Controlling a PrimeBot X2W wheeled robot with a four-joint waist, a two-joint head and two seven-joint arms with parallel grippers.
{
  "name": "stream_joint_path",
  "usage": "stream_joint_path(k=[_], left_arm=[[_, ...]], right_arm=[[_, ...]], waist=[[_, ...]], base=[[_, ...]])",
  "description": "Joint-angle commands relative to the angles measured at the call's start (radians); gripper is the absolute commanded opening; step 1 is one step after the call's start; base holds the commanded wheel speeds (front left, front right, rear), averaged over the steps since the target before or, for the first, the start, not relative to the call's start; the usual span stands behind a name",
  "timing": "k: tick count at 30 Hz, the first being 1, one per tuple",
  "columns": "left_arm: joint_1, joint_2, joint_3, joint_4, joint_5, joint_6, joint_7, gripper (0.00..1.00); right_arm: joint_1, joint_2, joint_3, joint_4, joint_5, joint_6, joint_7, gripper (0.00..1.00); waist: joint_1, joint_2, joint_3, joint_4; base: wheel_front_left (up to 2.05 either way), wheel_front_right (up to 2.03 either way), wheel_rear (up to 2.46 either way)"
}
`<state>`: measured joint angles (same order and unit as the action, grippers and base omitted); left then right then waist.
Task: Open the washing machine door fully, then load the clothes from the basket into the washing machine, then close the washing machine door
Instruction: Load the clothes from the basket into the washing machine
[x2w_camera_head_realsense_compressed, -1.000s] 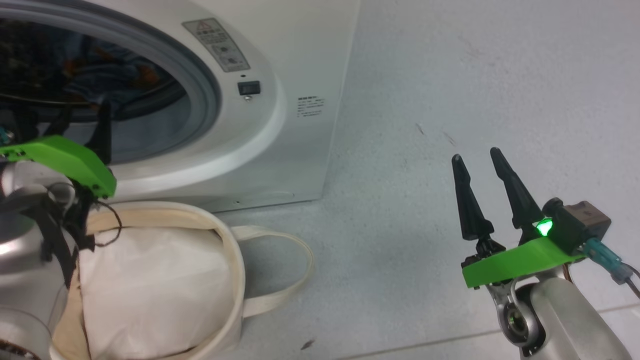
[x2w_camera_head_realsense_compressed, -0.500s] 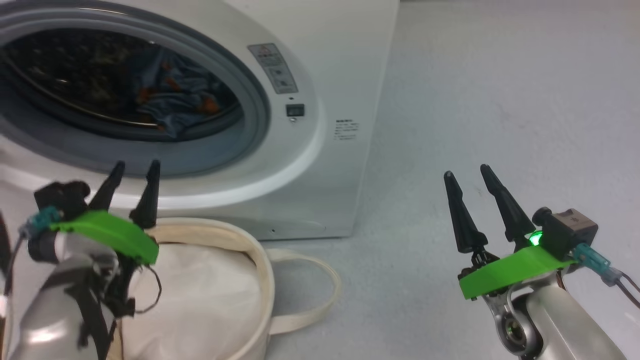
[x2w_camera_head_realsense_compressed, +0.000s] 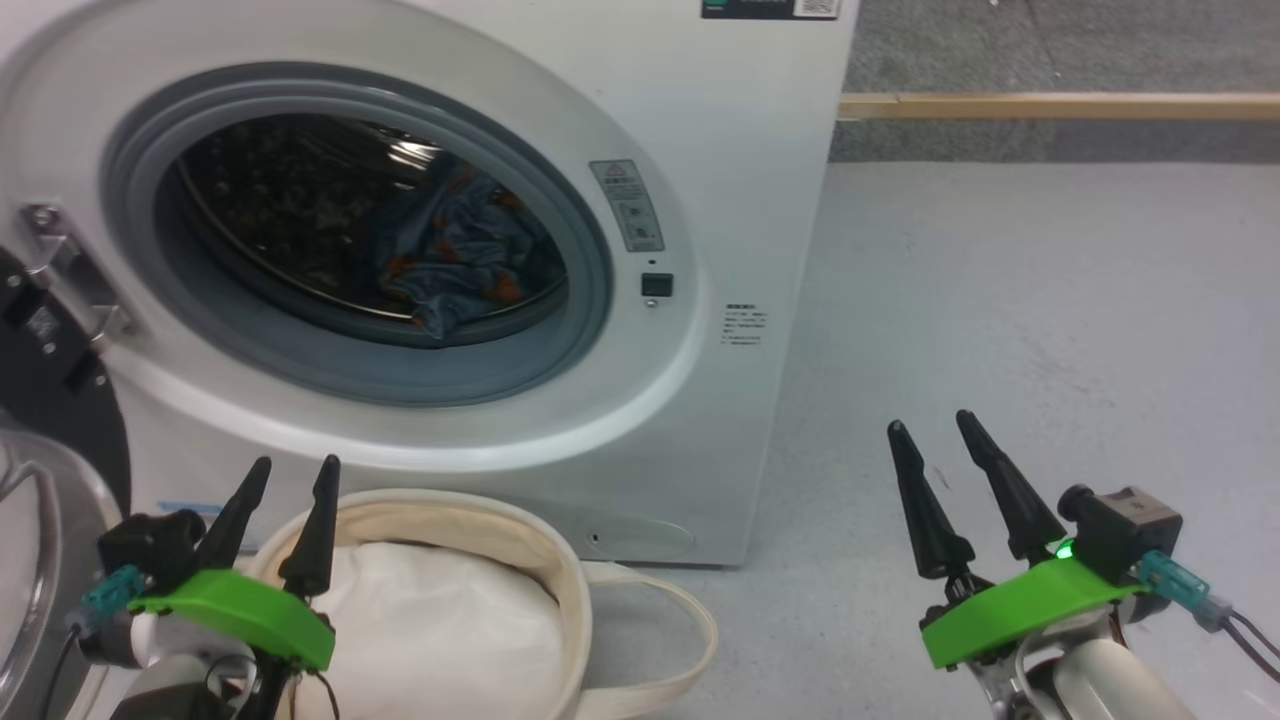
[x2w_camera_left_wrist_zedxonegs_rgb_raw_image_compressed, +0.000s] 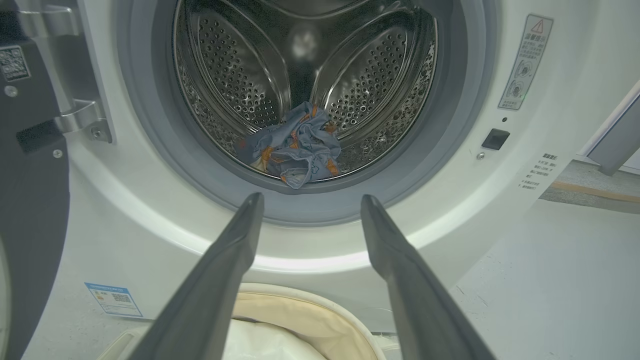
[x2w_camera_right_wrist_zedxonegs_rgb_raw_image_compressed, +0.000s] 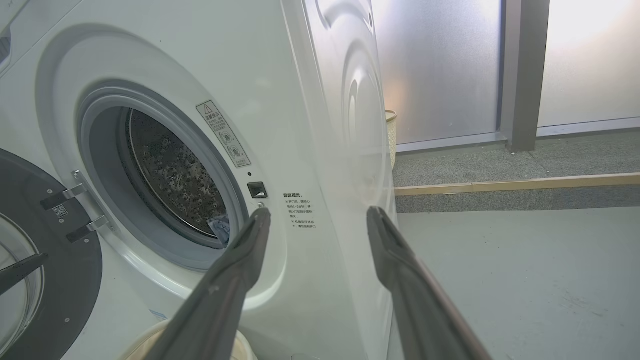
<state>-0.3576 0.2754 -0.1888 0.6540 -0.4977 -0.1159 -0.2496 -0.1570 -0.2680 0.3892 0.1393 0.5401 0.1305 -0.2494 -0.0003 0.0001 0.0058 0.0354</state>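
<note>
The light blue printed clothes are found lying inside the big white washing machine. The round, black-rimmed glass door is hung open just left of the left pincer, well apart from the right pincer; both are held spread, empty.

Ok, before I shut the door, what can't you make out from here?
Floor of the basket, head view: the white cloth covers it, hiding anything underneath.
The washing machine door, head view: cut off by the left edge.
Print on the warning label: too small to read.
</note>
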Motion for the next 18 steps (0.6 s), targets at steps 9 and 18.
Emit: stream_joint_path(k=[9, 18], left_arm=[[0.017, 0.017, 0.074, -0.100, 0.048, -0.010, -0.012, 1.00], [0.023, 0.007, 0.117, -0.108, 0.061, -0.012, -0.012, 1.00]], right_arm=[[0.008, -0.021, -0.023, -0.026, 0.001, 0.000, -0.012, 1.00], [0.008, -0.037, -0.068, -0.014, -0.018, 0.000, -0.012, 1.00]], waist=[[0.0003, -0.0001, -0.013, 0.049], [0.0003, -0.0001, -0.019, 0.053]], base=[[0.00, 0.00, 0.00], [0.00, 0.00, 0.00]])
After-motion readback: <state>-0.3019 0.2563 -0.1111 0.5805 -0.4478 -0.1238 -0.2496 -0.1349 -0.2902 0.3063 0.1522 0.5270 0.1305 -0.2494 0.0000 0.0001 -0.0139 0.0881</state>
